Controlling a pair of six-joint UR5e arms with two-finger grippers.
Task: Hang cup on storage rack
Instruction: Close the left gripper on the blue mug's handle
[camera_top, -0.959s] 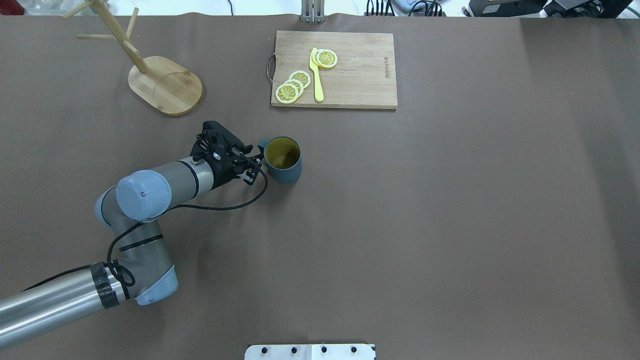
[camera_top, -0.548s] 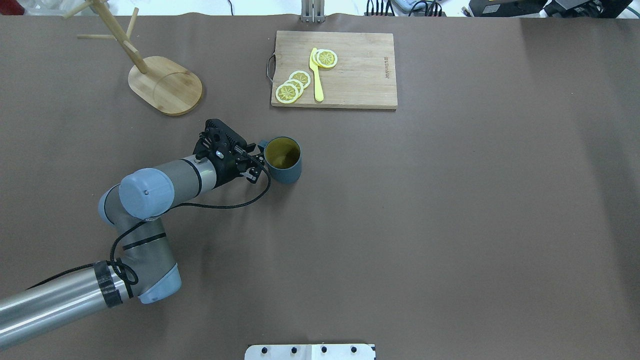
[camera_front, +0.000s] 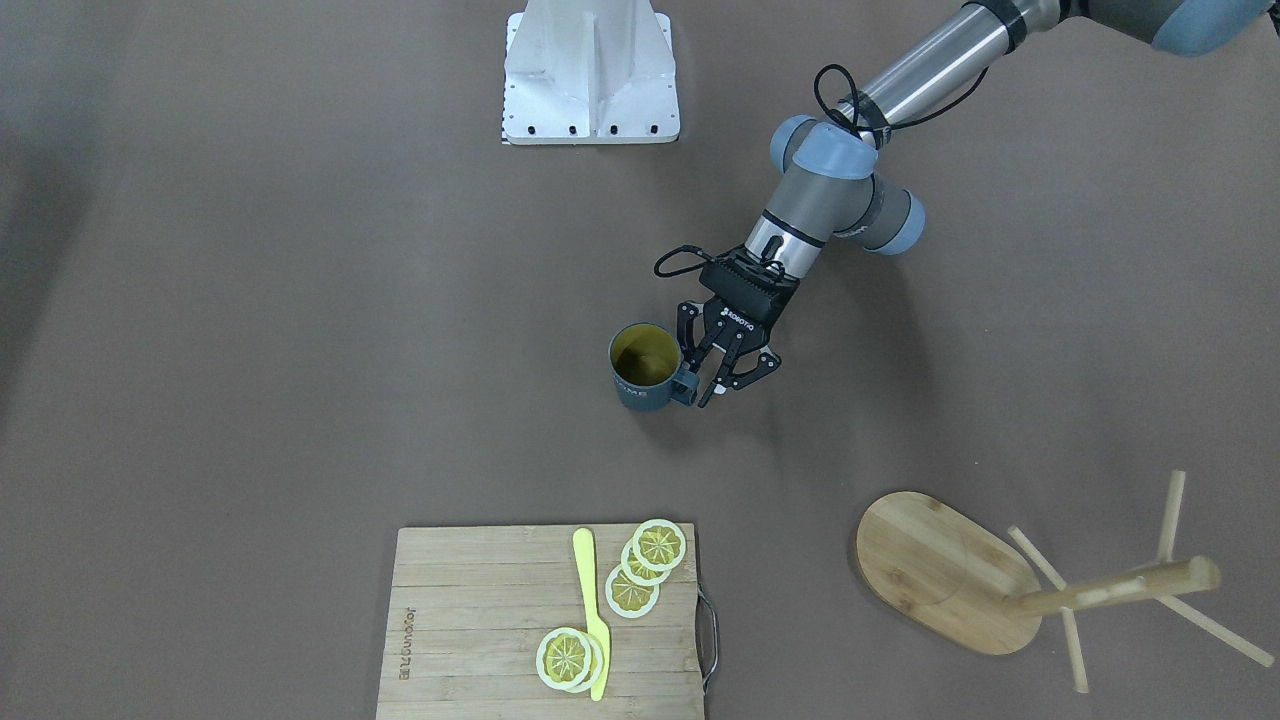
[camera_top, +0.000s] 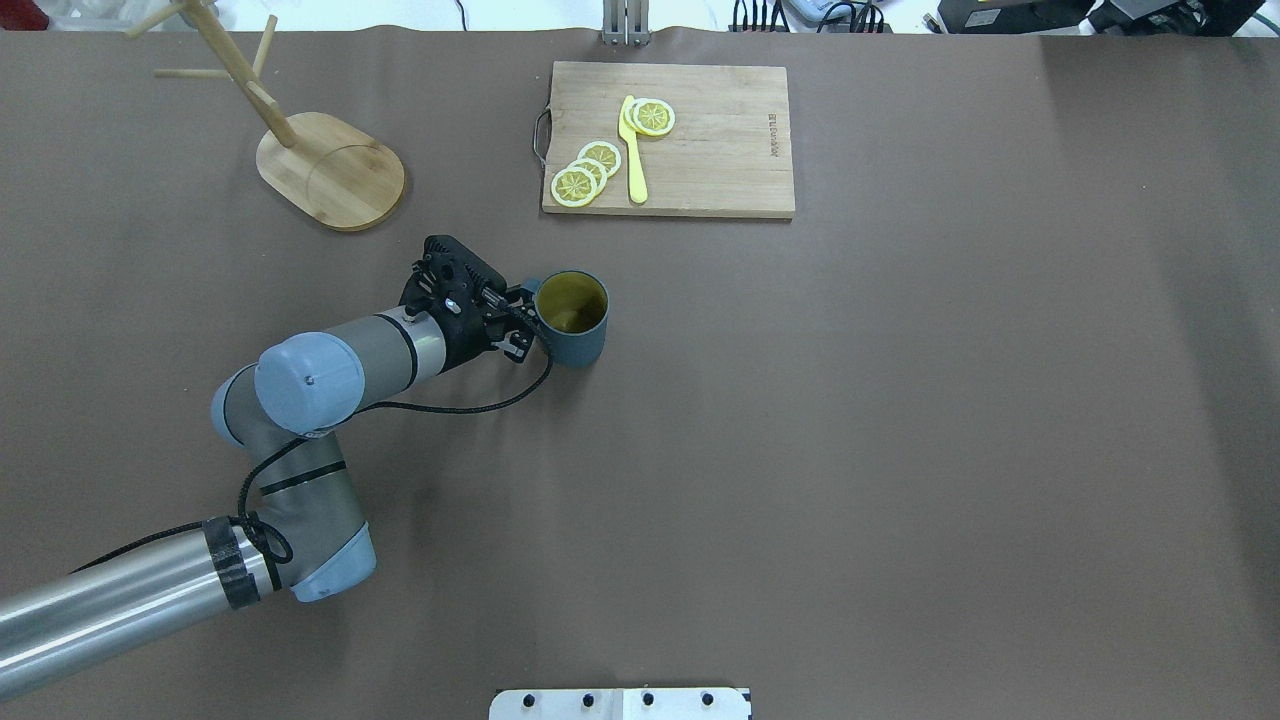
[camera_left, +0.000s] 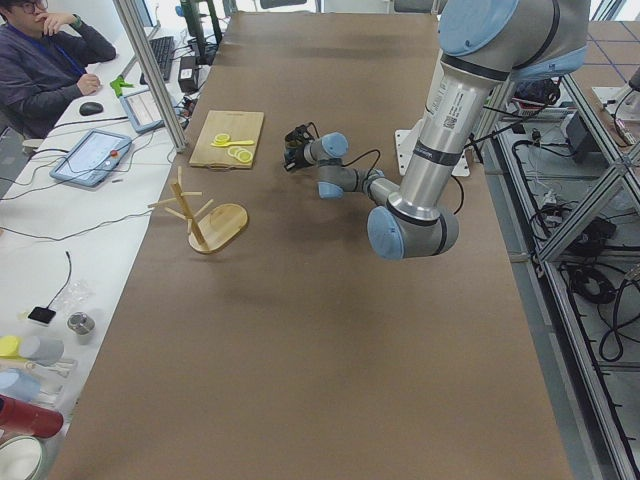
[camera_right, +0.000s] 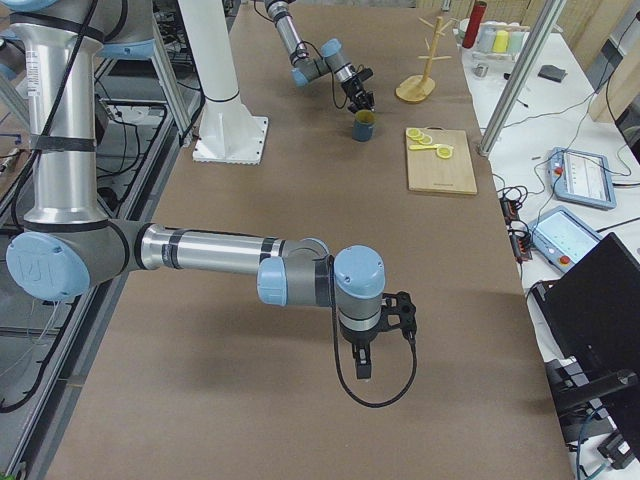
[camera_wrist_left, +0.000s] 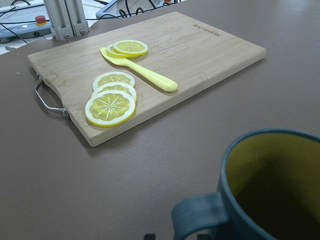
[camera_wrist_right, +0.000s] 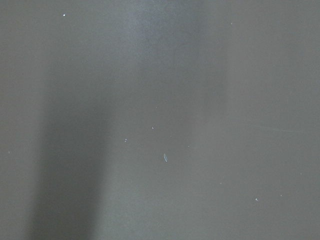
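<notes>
The blue-grey cup with a yellow inside stands upright on the table, its handle turned towards my left gripper. That gripper is open and low, its fingers on either side of the handle. In the left wrist view the handle fills the bottom centre, with the cup's rim just beyond. The storage rack, a bamboo mug tree with bare pegs, stands at the far left of the table. My right gripper hangs far from all this, over bare table; I cannot tell whether it is open or shut.
A wooden cutting board with lemon slices and a yellow knife lies beyond the cup. The robot's white base plate sits at the near edge. A person sits at a side desk.
My left gripper has slid right towards the cup, bringing its fingers around the handle. The cup has shifted slightly to the right.
</notes>
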